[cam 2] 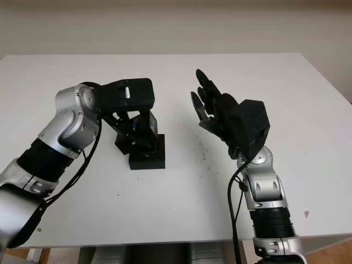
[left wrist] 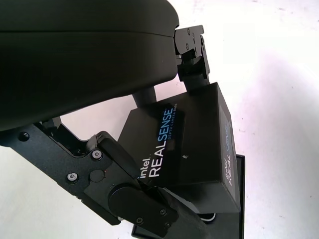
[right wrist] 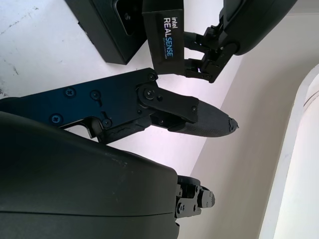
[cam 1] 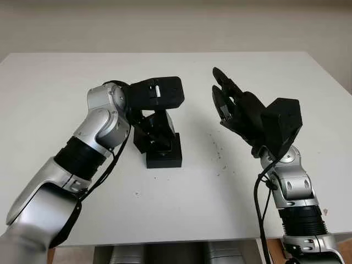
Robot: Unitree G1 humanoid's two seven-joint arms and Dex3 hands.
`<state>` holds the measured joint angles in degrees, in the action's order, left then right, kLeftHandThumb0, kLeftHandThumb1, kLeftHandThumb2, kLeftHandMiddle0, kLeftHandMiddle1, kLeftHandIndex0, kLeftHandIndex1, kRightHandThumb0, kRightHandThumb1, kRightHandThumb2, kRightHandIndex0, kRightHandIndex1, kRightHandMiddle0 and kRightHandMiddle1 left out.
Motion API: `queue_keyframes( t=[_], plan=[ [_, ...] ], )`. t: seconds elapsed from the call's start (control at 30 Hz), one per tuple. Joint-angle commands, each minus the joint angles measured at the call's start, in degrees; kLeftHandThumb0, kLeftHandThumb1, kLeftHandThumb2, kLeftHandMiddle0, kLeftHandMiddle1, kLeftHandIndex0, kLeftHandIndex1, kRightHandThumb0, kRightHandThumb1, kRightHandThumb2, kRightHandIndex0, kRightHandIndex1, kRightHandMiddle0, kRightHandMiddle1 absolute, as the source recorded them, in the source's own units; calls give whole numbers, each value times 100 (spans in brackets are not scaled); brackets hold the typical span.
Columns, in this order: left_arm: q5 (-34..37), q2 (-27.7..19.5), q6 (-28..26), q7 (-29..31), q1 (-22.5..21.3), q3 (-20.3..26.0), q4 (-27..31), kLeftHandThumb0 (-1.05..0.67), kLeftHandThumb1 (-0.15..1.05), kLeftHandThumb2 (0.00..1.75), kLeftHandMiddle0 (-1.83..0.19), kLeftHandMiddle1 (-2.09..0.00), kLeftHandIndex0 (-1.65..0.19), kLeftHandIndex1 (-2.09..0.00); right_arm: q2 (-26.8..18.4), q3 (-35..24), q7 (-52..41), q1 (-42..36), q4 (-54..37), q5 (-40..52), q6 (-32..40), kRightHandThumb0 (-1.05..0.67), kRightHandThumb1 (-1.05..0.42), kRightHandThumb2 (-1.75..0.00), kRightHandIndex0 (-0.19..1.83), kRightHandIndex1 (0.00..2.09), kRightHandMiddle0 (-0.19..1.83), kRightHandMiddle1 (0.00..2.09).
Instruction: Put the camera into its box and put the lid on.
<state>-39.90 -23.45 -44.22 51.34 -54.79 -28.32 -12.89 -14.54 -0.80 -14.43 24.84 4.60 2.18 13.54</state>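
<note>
Left hand pinches the lid over the box, seemingly tilted; right hand, at 3 o'clock, holds nothing.

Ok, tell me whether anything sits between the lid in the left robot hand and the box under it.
Nothing visible does. The left robot hand holds the lid tilted just above the box; the right robot hand is off to the side, open.

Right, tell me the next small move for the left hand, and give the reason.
Probably lower the lid straight down onto the box. The left hand grips the black lid, printed Intel RealSense, tilted just above the open black box on the white table, so the box isn't closed yet. Level it first. The right hand is open, raised beside it.
</note>
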Motion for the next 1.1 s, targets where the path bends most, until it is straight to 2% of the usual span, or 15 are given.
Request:
queue_keyframes(
  t=[0.0, 0.07, 0.1, 0.13, 0.2, 0.3, 0.5, 0.63, 0.73, 0.83, 0.9, 0.97, 1.03, 1.07],
  plan=[
    [-40, -18, -45, 26, -90, -73, 152, -23, 105, 38, -64, -209, 18, -131, 37, -23, 34, 80, -31, 10, -21, -67, -105, -64, 2, 6, -1, 6],
    [-54, -65, -21, 78, -91, -157, 173, -24, 105, 37, -62, -209, 19, -145, 47, -30, 39, 78, -34, 27, -1, -67, -105, -64, 1, 6, -2, 6],
    [-49, -86, -4, 115, -87, -187, 186, -24, 105, 38, -64, -209, 16, -143, 47, -34, 30, 77, -30, 39, -5, -67, -105, -64, 1, 6, -2, 6],
    [-35, -121, 64, 160, -79, -215, 204, -24, 105, 39, -67, -209, 17, -157, 45, -38, 23, 75, -26, 46, -15, -66, -105, -64, 1, 6, -2, 6],
    [-35, -188, 222, 211, -59, -269, 254, -26, 105, 40, -66, -209, 5, -193, 41, -38, 44, 69, -24, 32, -14, -66, -105, -64, 1, 6, -2, 6],
    [-16, -209, 355, 207, -27, -274, 296, -28, 105, 39, -65, -209, -20, -207, 38, -45, 63, 68, -17, 30, -12, -65, -105, -63, 1, 6, -1, 6],
    [-39, -170, 394, 264, -60, -325, 283, -30, 105, 39, -73, -209, -30, -209, 27, -16, 70, 84, -17, 2, -11, -66, -105, -64, 1, 6, -1, 6],
    [31, -92, 222, 263, -3, -245, 354, -28, 105, 39, -75, -209, -1, -199, 49, -21, 74, 90, 29, 5, -48, -67, -105, -64, 1, 6, -1, 6],
    [40, -73, 55, 285, 24, -275, 426, -26, 105, 39, -81, -209, 9, -192, 63, -29, 78, 81, 1, 20, -31, -67, -105, -63, 1, 6, -2, 6],
    [73, -10, -67, 258, 51, -306, 402, -25, 105, 40, -85, -209, -3, -207, 57, -30, 85, 68, -9, 2, -31, -65, -105, -63, 2, 6, -1, 6],
    [119, 8, 12, 220, 77, -334, 363, -25, 105, 41, -91, -209, -27, -209, 58, -36, 83, 53, -15, 5, -53, -65, -105, -64, 2, 6, 0, 6],
    [161, 22, 152, 149, 123, -353, 335, -25, 105, 38, -88, -209, -15, -205, 54, -48, 34, 46, -23, 52, -42, -64, -105, -64, 1, 5, -2, 5],
    [190, 32, 370, 58, 183, -380, 292, -26, 105, 36, -80, -209, 3, -191, 32, -43, 9, 36, -44, 55, -14, -64, -105, -64, 0, 5, -3, 5],
    [197, 30, 483, 14, 210, -392, 276, -27, 105, 36, -76, -209, 1, -192, 26, -42, 7, 31, -54, 52, -5, -64, -105, -64, 0, 5, -3, 5]
  ],
)
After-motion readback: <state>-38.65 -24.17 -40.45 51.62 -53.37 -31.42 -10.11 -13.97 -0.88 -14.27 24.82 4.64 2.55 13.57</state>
